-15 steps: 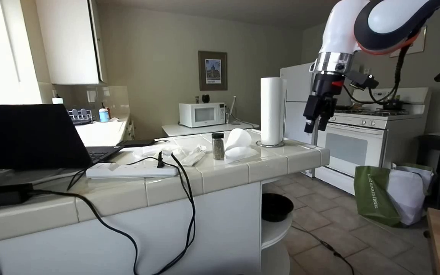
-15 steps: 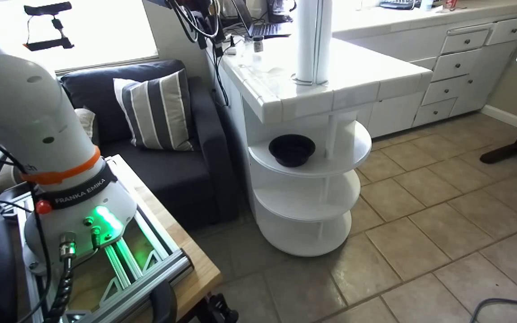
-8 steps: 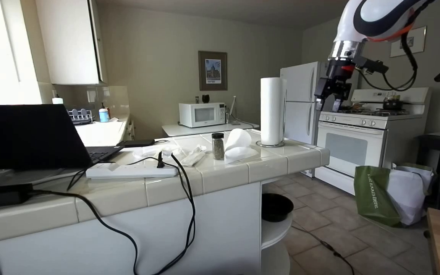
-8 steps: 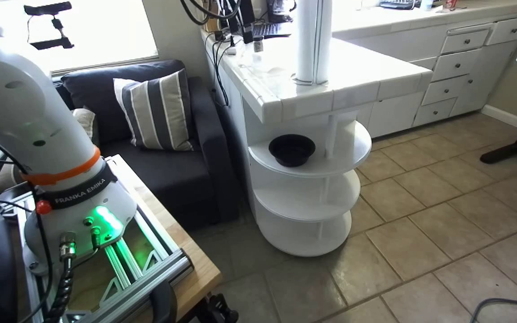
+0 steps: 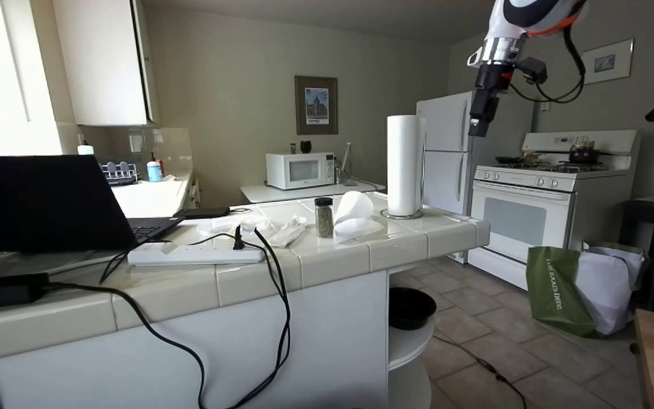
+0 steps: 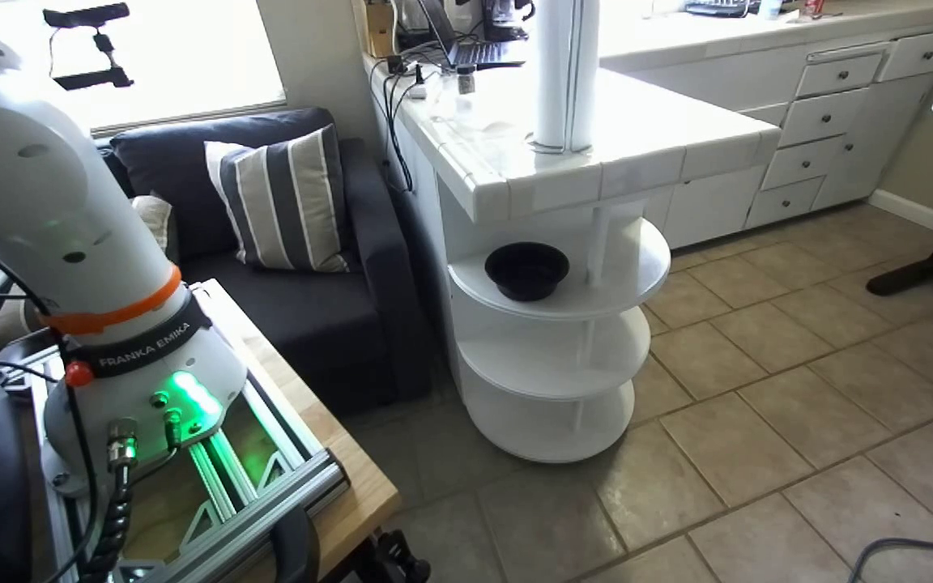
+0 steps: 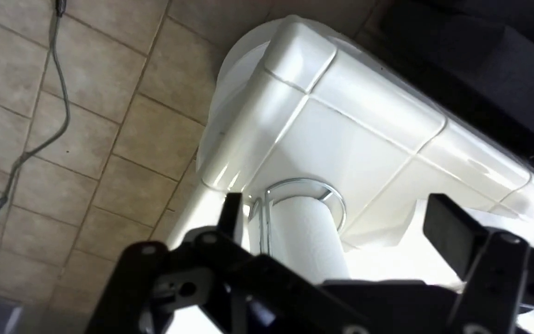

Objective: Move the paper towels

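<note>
Over the last 1 s the hand (image 5: 479, 126) had come to sit higher in an exterior view and had turned, so that it showed edge-on there; from an exterior view with the arm's base (image 6: 146, 397) it had gone out past the top edge. The paper towels (image 5: 404, 165) had not moved. They stood upright on their wire stand (image 5: 401, 217), apart from the hand, with the counter (image 5: 401, 243) lower than it. The hand held nothing: in the wrist view its 2 fingers (image 7: 452, 234) were spread wide, and the foot of the roll showed down in the gap between them, nearer to 1 finger than to the other. That looked like lining up for a grip, probably with a sideways correction to come.

The roll's upper end was covered by the hand in the wrist view and cut off in an exterior view, so whether the fingertips were above it or level with it could not be told. Glare washed out part of the counter below the hand, and a curled white thing (image 5: 355, 209) near the roll was hard to name.
</note>
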Motion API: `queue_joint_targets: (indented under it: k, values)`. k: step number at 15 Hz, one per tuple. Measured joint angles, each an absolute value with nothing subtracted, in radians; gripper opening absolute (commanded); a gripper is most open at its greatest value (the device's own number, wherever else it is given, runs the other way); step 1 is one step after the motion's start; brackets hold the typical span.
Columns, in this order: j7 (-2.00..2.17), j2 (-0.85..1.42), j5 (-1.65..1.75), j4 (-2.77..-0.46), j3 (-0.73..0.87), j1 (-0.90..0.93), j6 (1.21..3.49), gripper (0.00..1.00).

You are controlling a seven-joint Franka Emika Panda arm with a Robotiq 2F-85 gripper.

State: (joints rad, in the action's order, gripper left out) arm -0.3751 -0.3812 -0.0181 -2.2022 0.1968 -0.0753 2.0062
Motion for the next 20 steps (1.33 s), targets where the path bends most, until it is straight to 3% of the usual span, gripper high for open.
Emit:
queue_joint_targets:
  k: [8,20]
  values:
    - [-0.907,-0.182,-0.092,-2.005,0.294,-0.072,1.963,1.00]
    - [-0.984,-0.175,-0.128,-1.990,0.289,-0.080,1.988,1.00]
